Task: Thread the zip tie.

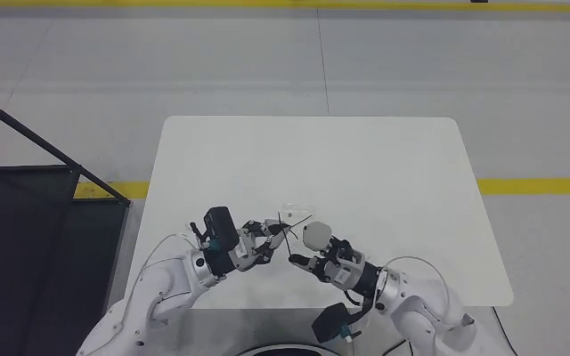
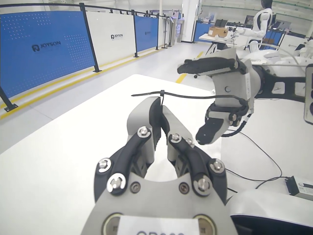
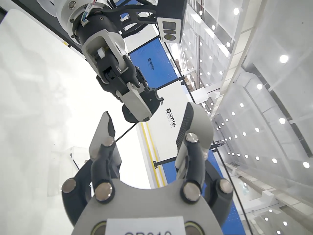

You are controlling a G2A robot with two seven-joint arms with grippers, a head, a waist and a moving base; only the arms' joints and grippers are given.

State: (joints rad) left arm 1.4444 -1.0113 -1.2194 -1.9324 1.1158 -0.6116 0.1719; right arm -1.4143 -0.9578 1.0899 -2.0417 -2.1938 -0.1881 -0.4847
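The black zip tie (image 2: 185, 96) is held above the white table (image 1: 374, 169), near its front edge. My left gripper (image 2: 160, 107) is shut on it just below the small head, so the strap runs sideways past both fingers. In the top view the left gripper (image 1: 276, 235) faces my right gripper (image 1: 305, 247), a short way apart. The right gripper (image 3: 149, 125) is open. The strap's long end reaches in between its fingers (image 2: 210, 129) and runs up against one of them. From the right wrist, the left gripper (image 3: 143, 107) hangs close ahead, the thin strap (image 3: 124, 132) slanting down from it.
A clear plastic bag (image 1: 297, 211) lies flat on the table just beyond both grippers. A black-framed barrier (image 1: 40, 231) stands off the table's left side. The far half of the table is bare white surface.
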